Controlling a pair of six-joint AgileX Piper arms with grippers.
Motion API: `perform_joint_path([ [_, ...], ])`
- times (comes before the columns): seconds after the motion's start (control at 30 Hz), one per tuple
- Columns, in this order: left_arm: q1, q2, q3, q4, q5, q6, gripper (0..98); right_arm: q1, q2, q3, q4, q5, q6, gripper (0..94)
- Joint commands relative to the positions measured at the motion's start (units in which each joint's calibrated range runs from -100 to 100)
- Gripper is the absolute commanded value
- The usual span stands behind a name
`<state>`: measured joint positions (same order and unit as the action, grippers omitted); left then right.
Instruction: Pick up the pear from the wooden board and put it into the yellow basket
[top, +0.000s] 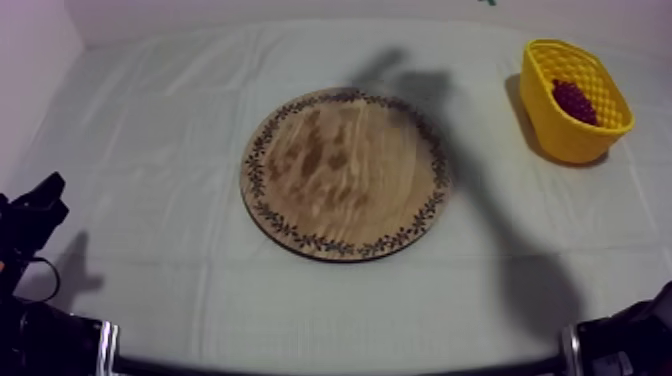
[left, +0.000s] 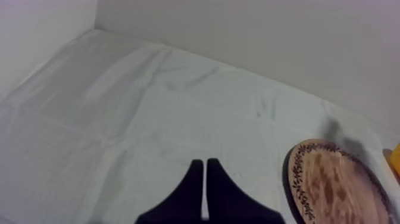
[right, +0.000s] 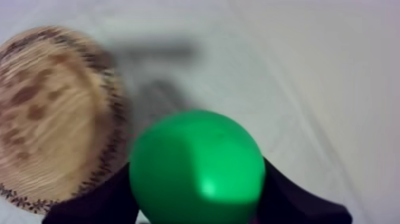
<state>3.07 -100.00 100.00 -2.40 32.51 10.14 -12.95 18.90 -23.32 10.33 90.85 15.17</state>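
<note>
Dim, even light, broad soft shadow (top: 485, 205) across the cloth (top: 150, 150)

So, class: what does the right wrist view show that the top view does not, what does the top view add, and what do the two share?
Right wrist view's own: the green pear, clamped in the right gripper, off the board and beside its rim. Top view's own: the yellow basket at the table's far right, with grapes inside. Shared: the round wooden board with nothing on it, and the pale cloth.
</note>
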Motion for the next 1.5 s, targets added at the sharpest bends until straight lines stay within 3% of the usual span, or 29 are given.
perform_joint_path([
  [0.0, 0.01, 0.0, 0.0, -0.02, -0.01, -0.01, 0.1, 4.7, -1.67, 2.23, 0.65, -1.78, -2.3, 43.7],
  [0.37, 0.01, 0.0, 0.0, -0.02, -0.01, -0.01, 0.1, 15.2, -5.35, 13.62, 1.96, -8.42, -9.39, 44.1],
  [0.73, 0.01, 0.0, 0.0, -0.02, -0.01, -0.01, 0.1, 18.29, -5.09, 25.05, 2.79, -12.54, -11.15, 46.2],
  [1.2, 0.01, 0.0, 0.0, -0.02, -0.01, -0.01, 0.1, 18.03, 0.39, 32.27, 1.51, -19.29, -7.67, 63.3],
  [1.47, 0.01, 0.0, 0.0, -0.02, -0.01, -0.01, 0.1, 16.81, -6.4, 34.22, 0.17, -23.3, -5.92, 60.6],
])
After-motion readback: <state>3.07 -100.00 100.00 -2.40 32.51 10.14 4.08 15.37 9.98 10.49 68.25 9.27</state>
